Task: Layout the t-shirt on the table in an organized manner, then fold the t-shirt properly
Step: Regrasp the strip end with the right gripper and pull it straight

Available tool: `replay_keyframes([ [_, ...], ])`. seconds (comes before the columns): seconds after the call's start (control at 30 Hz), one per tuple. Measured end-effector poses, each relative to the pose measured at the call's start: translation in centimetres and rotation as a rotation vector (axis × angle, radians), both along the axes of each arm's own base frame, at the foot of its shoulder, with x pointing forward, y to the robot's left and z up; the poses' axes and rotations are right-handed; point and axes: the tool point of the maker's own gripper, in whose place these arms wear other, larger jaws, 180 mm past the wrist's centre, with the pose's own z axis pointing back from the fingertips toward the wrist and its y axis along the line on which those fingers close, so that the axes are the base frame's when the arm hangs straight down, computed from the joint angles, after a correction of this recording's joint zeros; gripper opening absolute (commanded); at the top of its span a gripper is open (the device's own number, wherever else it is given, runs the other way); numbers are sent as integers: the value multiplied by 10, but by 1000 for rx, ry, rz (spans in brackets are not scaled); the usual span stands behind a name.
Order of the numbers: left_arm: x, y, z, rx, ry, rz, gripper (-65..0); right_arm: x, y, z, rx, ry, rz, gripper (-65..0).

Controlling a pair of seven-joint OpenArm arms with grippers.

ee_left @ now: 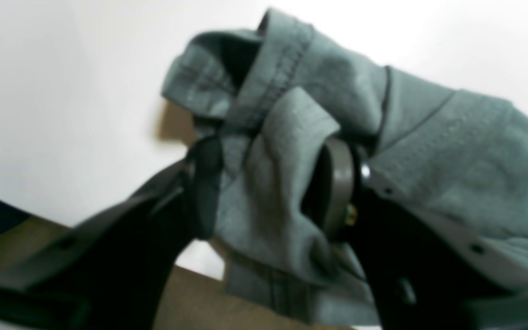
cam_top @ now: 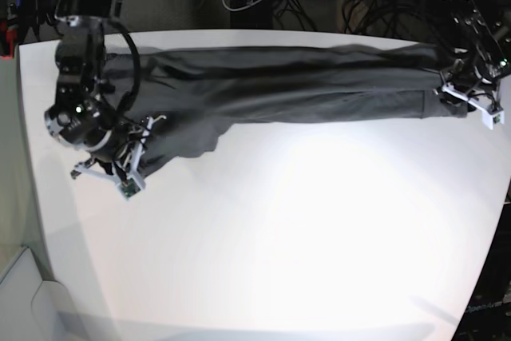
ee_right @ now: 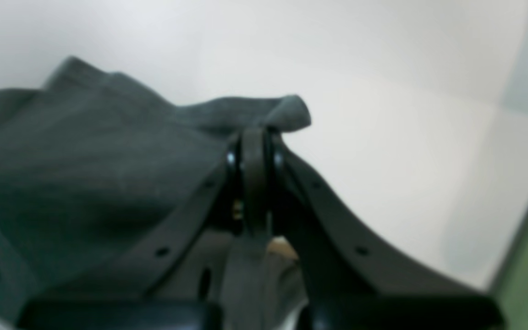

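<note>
Layout step, looks like: dark charcoal-grey soft fabric t-shirt [cam_top: 271, 85] stretched in a long band across the far side of the large white smooth-topped table [cam_top: 303, 229]; left gripper [ee_left: 268, 183] part open around bunched hem, right gripper [ee_right: 255, 137] pinched tight on a fabric edge. Probably needs pulling flatter next; plenty of wrinkles to sort.

The t-shirt [cam_top: 279, 85] spans the table's [cam_top: 303, 237] far edge between both arms; the near tabletop lies bare.
</note>
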Motion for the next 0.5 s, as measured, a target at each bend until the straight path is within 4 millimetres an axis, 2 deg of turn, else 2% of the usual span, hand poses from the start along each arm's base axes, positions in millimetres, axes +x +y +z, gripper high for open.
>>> replay_keyframes([
  [0.1,1,0,0,0,-2,0,-344,-26,-3,6,-55,8,1,-650],
  [0.2,3,0,1,1,-2,-1,-344,-40,1,20,-66,-28,14,-650],
  [0.27,3,0,1,2,-3,0,-344,-51,3,13,-56,-5,20,-650],
  [0.37,3,0,1,1,-3,-1,-343,-73,-6,-5,-58,65,-10,-650],
  [0.5,2,1,2,3,-1,-1,-343,-77,-28,-3,-60,62,-97,-650],
])
